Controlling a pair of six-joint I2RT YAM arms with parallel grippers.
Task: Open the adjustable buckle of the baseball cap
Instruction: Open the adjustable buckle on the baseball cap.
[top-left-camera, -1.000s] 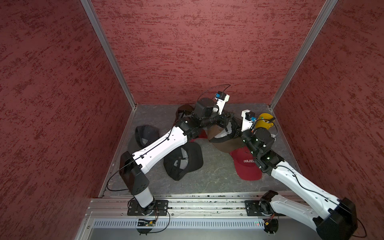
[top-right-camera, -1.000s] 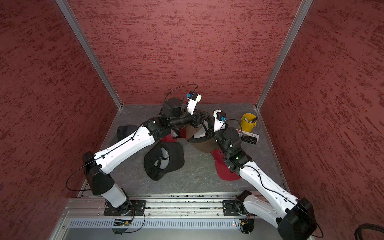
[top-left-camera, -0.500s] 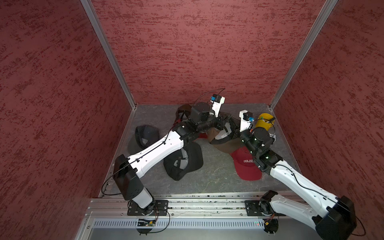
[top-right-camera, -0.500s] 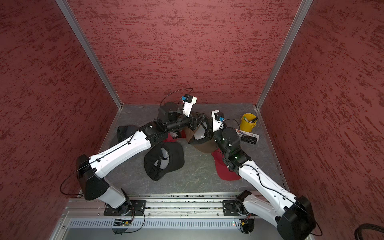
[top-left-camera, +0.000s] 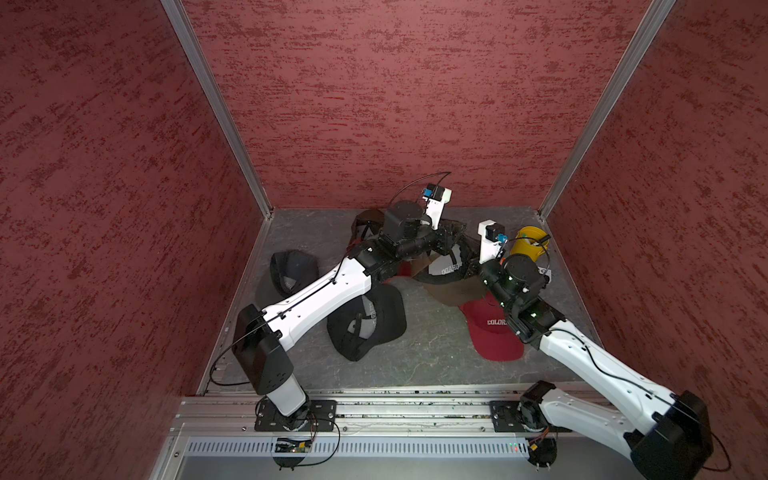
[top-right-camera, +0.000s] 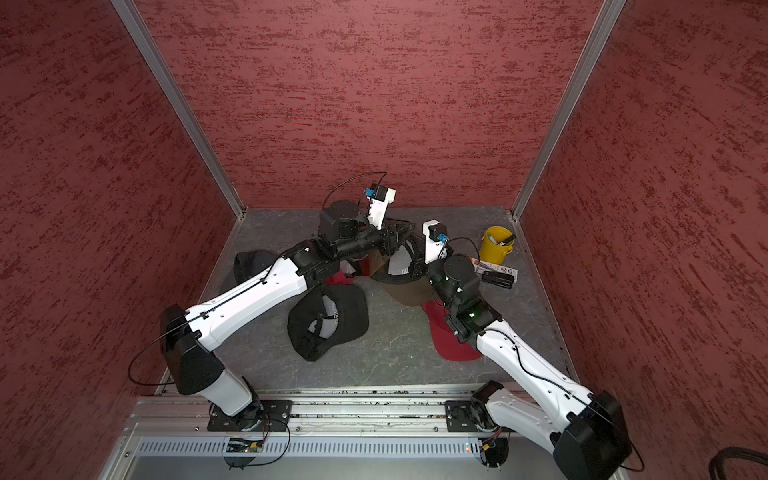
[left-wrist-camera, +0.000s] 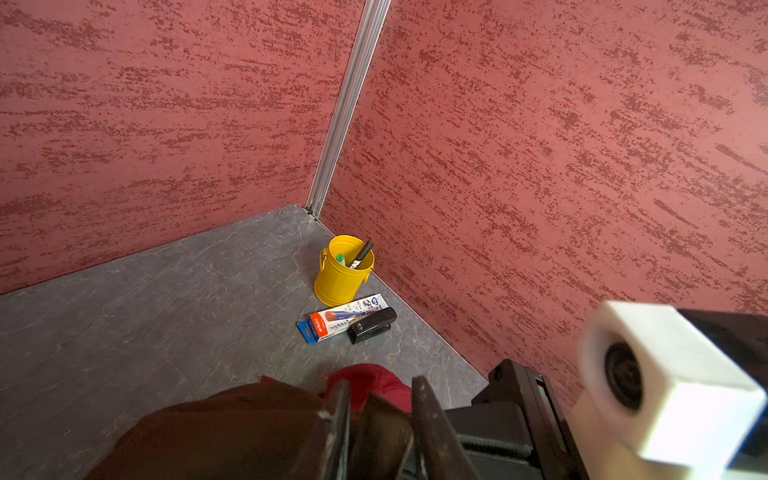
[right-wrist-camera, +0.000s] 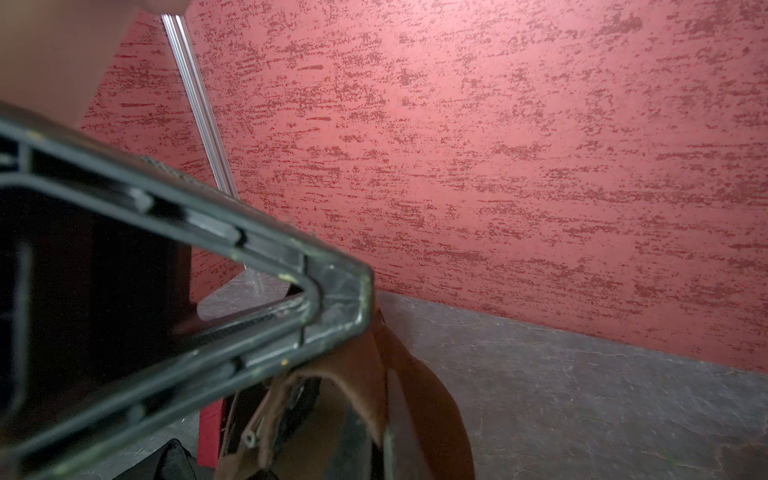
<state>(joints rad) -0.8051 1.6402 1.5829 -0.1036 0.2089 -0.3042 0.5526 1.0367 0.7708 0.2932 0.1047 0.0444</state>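
Left gripper (left-wrist-camera: 380, 392) sits barely parted around brown strap (left-wrist-camera: 382, 432) of brown-and-white mesh baseball cap (top-left-camera: 446, 270), right gripper (right-wrist-camera: 336, 291) shut at cap's 3 o'clock; loose hold risks strap slipping, buckle unopened.

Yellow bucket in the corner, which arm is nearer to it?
Right. The right arm has its wrist close to the yellow bucket; the left arm reaches in from across the brown cap, farther away.

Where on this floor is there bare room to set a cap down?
Best: the front strip bordered by the centre black cap, the red cap and the rail. Also bare: the floor along the back wall, beside the yellow bucket. Crowded: the middle back, around the brown cap.
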